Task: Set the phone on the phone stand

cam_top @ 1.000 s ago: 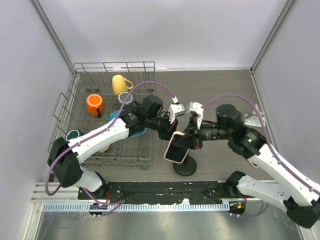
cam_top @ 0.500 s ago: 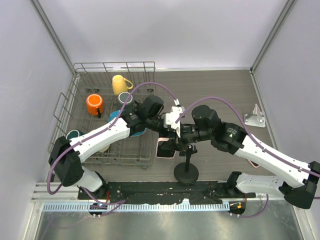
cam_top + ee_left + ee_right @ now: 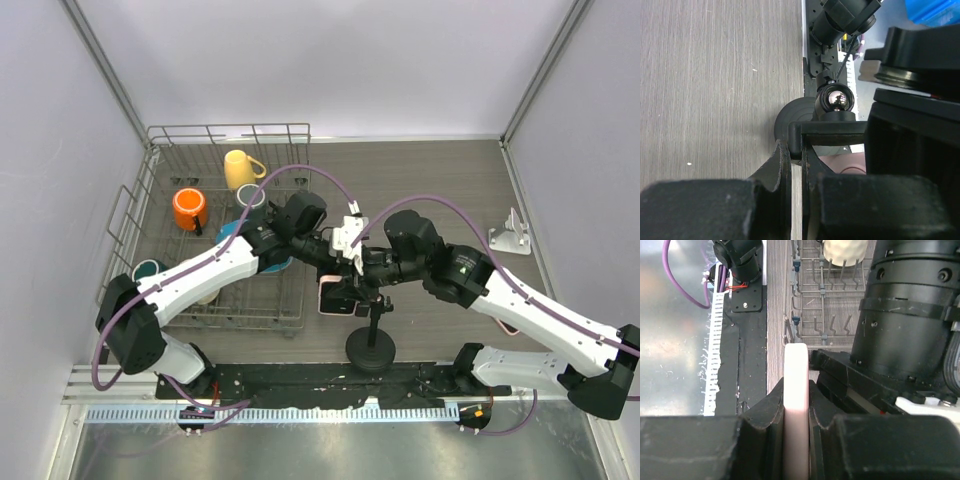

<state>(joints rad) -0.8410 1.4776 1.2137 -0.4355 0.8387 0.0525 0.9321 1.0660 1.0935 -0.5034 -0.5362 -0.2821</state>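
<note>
Our right gripper (image 3: 796, 401) clamps the slim pink phone (image 3: 796, 365), our left gripper (image 3: 796, 154) pinches the black disc-based phone stand (image 3: 370, 350); a skewed push could topple it.

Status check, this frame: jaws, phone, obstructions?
Left gripper: jaws shut on phone stand. Right gripper: jaws shut on phone, at the stand, unreleased. Dish rack close by.

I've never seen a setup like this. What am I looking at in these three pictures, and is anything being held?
Two white robot arms work on a grey table. One picture looks down from above; the other two come from a camera on each wrist. The right gripper pinches a pink phone, seen edge-on. The left gripper grips the holder of the black phone stand. A wire dish rack with mugs stands at the left.
</note>
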